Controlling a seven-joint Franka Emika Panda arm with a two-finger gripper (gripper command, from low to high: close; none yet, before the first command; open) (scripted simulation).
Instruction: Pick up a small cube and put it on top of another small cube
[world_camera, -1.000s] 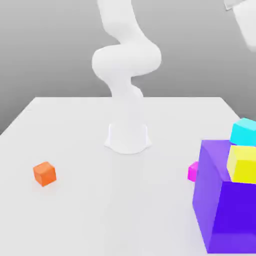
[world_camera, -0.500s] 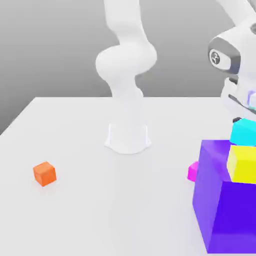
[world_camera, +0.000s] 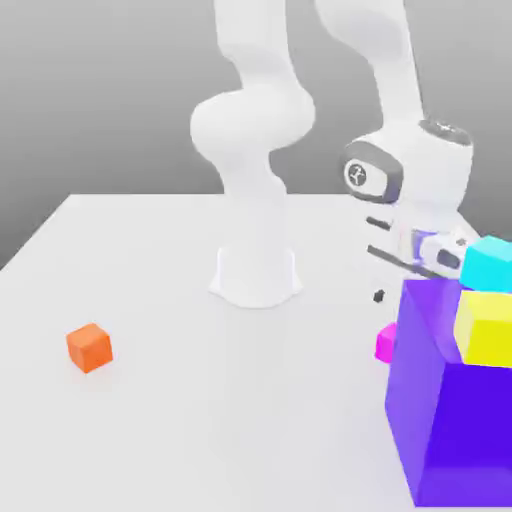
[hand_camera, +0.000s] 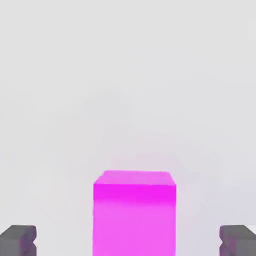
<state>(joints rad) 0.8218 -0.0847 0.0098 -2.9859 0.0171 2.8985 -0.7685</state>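
A smooth grey backdrop, darker toward its base, stands behind a pale, almost white desk (world_camera: 200, 430), whose far edge runs straight across and whose left edge slants toward the camera. The white robot arm (world_camera: 255, 125) rises from its base (world_camera: 256, 277), set in from the far edge, then comes down again over the part of the desk toward its right edge. There the end effector (hand_camera: 128, 241) points downward with its fingers (hand_camera: 19, 241) spread wide and nothing held. The small magenta cube (world_camera: 386, 343) sits on the desk beneath it, nearer the right edge than the left, partly hidden in the exterior view by the big purple block (world_camera: 415, 400). In the hand view the magenta cube lies between the two fingers, with a gap on either side and neither finger touching it; in the exterior view the visible fingertip is above the cube's level. The purple block stands on the desk farther from the far edge than the magenta cube. On its top, toward the side facing the desk's far edge, rests the cyan cube (world_camera: 488, 265); the yellow cube (world_camera: 487, 330) is at the opposite side of that top. Well apart, toward the desk's left edge, an orange cube (world_camera: 89, 348) lies turned at an angle.
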